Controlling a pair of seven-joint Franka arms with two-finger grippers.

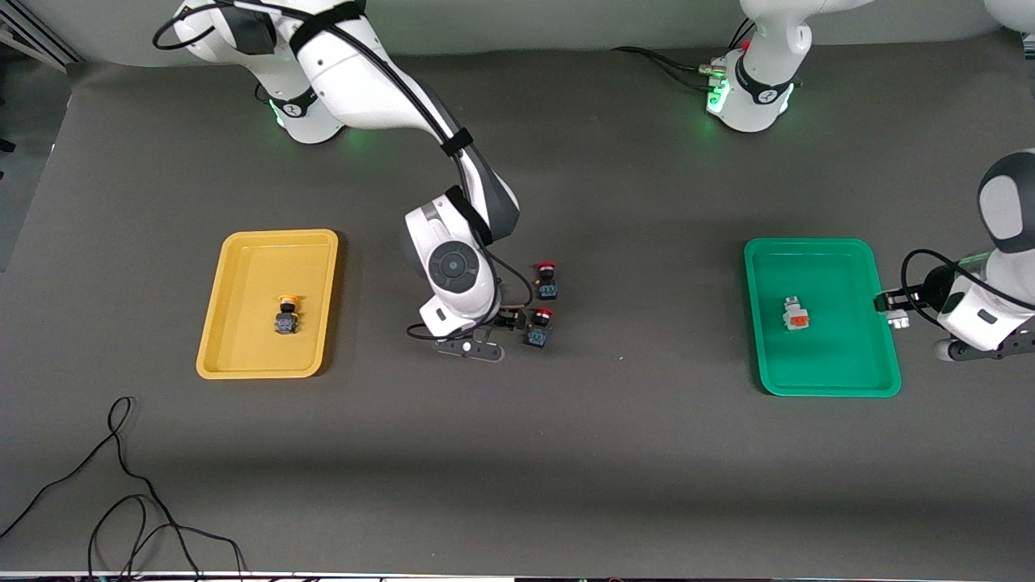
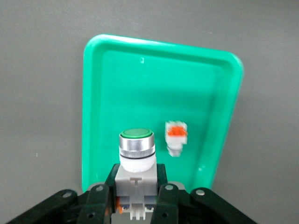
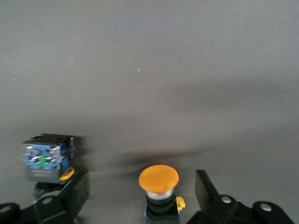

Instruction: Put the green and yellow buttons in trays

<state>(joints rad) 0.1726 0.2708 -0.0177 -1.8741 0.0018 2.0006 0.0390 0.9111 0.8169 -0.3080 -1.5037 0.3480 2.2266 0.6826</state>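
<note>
Right gripper [image 3: 159, 196]: lowered at the middle of the table, toward the left arm's end from the yellow tray [image 1: 242, 242]. The jaws are spread wide, and an orange-capped button [image 3: 159, 179] stands upright between the fingers [image 3: 208, 186] with a gap on each side; no contact is seen.

Left gripper [image 2: 135, 200]: held over the edge of the green tray [image 2: 154, 60] at the left arm's end. The jaws are pressed onto the grey-white body of a green-capped button [image 2: 136, 154], which is carried on its side with its cap pointing sideways.

Orange-capped button: a round orange cap is seen on a dark body with a silver collar.

Green-capped button: a flat green face is ringed by a ribbed silver collar next to a white neck and a blocky base.

Yellow tray: one orange-capped button [image 1: 287, 315] on a dark blue-black body lies inside, near the middle.

Green tray: one white blocky button with an orange face [image 1: 796, 314] lies on its side near the middle of the floor.

Red-capped buttons: two are placed just beside the right gripper on its left-arm side, one [image 1: 547, 280] farther from the front camera than the other [image 1: 539, 326]. In the right wrist view a dark body with blue and green terminals [image 3: 46, 156] is seen just outside one finger.
</note>
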